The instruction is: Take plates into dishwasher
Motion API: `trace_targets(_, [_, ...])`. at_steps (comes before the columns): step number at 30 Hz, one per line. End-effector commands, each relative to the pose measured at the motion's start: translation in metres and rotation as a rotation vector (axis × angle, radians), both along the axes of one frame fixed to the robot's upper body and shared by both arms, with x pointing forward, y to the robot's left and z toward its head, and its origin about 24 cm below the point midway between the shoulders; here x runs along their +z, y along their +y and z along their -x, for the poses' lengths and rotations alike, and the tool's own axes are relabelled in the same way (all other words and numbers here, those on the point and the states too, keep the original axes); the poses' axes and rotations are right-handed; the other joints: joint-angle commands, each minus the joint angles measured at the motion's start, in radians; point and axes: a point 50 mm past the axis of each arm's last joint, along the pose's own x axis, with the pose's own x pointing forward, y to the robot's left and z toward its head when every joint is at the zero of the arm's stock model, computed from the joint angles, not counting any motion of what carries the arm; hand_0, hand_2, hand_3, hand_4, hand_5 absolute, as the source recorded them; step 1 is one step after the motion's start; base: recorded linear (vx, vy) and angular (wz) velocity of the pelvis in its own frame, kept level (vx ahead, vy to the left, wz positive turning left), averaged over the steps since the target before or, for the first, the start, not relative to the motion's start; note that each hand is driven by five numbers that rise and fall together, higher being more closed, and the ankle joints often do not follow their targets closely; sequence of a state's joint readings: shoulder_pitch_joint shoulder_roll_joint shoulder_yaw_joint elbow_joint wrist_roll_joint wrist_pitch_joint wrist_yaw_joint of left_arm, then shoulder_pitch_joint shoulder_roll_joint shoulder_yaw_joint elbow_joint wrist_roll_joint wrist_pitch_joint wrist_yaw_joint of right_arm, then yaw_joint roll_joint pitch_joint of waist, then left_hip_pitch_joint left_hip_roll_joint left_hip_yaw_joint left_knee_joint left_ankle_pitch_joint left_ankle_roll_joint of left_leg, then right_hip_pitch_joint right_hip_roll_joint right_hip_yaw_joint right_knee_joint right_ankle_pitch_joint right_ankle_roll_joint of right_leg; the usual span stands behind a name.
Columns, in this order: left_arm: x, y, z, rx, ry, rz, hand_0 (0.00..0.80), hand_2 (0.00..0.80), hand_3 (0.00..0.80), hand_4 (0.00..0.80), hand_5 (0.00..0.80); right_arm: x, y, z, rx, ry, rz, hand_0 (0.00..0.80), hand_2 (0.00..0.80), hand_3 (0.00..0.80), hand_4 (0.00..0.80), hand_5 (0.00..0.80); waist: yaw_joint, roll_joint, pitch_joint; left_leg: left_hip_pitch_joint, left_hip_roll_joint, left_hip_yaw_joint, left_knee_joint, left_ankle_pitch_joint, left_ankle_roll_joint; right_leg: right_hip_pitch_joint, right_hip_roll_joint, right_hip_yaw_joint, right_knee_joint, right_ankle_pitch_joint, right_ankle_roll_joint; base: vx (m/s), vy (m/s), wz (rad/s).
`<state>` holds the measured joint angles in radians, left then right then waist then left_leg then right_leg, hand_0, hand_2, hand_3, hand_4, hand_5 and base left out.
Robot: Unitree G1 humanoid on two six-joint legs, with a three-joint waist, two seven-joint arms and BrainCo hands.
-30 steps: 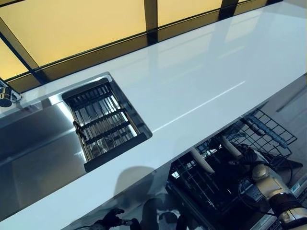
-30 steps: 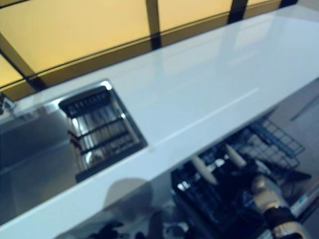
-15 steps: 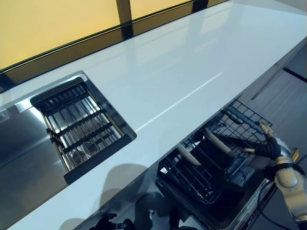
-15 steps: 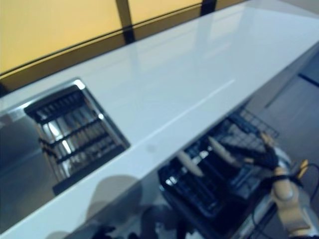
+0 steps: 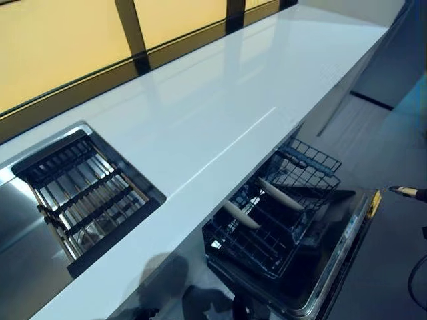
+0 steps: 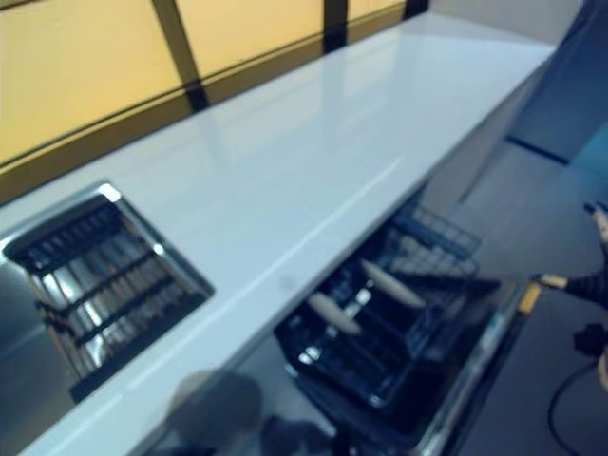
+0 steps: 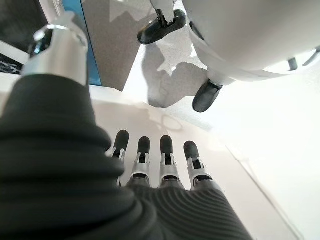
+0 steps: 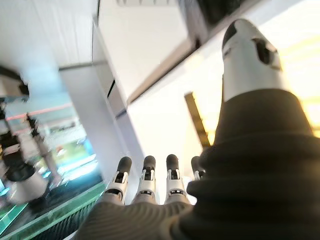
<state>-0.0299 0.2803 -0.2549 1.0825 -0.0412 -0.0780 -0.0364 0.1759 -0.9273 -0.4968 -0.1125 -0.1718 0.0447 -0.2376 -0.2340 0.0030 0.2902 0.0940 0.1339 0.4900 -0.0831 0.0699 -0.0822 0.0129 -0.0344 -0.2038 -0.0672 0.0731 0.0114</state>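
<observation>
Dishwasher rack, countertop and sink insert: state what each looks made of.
Dishwasher rack: thin dark wire grid, probably coated metal, holding two pale plates on edge. Countertop: smooth glossy white slab that mirrors the window; stone, composite or laminate cannot be told apart. Sink insert: bright reflective bars in a dark frame, likely stainless steel, set in a shiny metal sink.

No legible txt, labels, nos. or signs anywhere.
</observation>
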Motion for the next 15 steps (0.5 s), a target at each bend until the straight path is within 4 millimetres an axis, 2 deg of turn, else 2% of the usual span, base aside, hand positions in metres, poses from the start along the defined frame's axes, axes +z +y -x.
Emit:
trace_targets(1, [0.029, 0.035, -0.044, 0.1, -0.203, -0.072, 0.0, 0.0, 0.0, 0.0, 0.0, 0.027, -0.005, 0.007, -0.006, -0.194, -0.053, 0.0, 0.0, 0.0, 0.0, 0.0, -0.011, -0.04, -0.066, -0.036, 0.049, 0.017, 0.013, 0.022, -0.038, 0.005, -0.042, 0.022, 0.085, -0.069, 0.115, 0.001, -0.002, -0.04])
trace_targets(2, [0.029, 0.035, -0.044, 0.1, -0.203, -0.072, 0.0, 0.0, 0.0, 0.0, 0.0, 0.027, -0.005, 0.007, -0.006, -0.194, -0.053, 0.0, 0.0, 0.0, 0.0, 0.0, -0.011, -0.04, -0.066, -0.036, 0.049, 0.017, 0.013, 0.022, -0.038, 0.005, -0.042, 0.022, 0.085, -0.069, 0.115, 0.0, -0.008, -0.03])
trace_targets(3, [0.028, 0.036, -0.042, 0.109, -0.197, -0.075, 0.0, 0.0, 0.0, 0.0, 0.0, 0.019, -0.014, 0.014, -0.022, -0.261, -0.178, 0.0, 0.0, 0.0, 0.0, 0.0, -0.021, -0.038, -0.077, -0.034, 0.05, 0.024, 0.012, 0.021, -0.039, 0.006, -0.04, 0.027, 0.081, -0.069, 0.114, 0.0, 0.0, 0.0])
trace_targets(5, [0.027, 0.036, -0.042, 0.116, -0.193, -0.076, 0.0, 0.0, 0.0, 0.0, 0.0, 0.006, -0.021, 0.02, -0.032, -0.311, -0.305, 0.0, 0.0, 0.0, 0.0, 0.0, -0.03, -0.033, -0.084, -0.031, 0.048, 0.028, 0.011, 0.019, -0.039, 0.006, -0.039, 0.032, 0.081, -0.071, 0.113, 0.0, 0.0, 0.0])
trace_targets(10, [0.026, 0.035, -0.04, 0.118, -0.186, -0.079, 0.0, 0.0, 0.0, 0.0, 0.0, -0.017, -0.028, 0.025, -0.043, -0.401, -0.509, 0.0, 0.0, 0.0, 0.0, 0.0, -0.037, -0.021, -0.088, -0.027, 0.047, 0.033, 0.009, 0.018, -0.039, 0.005, -0.043, 0.032, 0.086, -0.075, 0.113, 0.0, -0.02, -0.02])
trace_targets(13, [0.028, 0.037, -0.043, 0.119, -0.2, -0.097, 0.0, 0.0, 0.0, 0.0, 0.0, -0.04, -0.031, 0.025, -0.053, -0.477, -0.682, 0.0, 0.0, 0.0, 0.0, 0.0, -0.032, -0.008, -0.079, -0.031, 0.042, 0.036, 0.013, 0.018, -0.03, -0.01, -0.065, 0.014, 0.117, -0.085, 0.116, -0.03, -0.099, -0.04])
trace_targets(15, [0.032, 0.037, -0.05, 0.119, -0.227, -0.097, 0.0, 0.0, 0.0, 0.0, 0.0, -0.049, -0.031, 0.022, -0.053, -0.511, -0.766, 0.0, 0.0, 0.0, 0.0, 0.0, -0.03, 0.009, -0.06, -0.043, 0.034, 0.022, 0.013, 0.017, -0.029, -0.039, -0.081, 0.008, 0.142, -0.09, 0.117, -0.16, -0.012, -0.1])
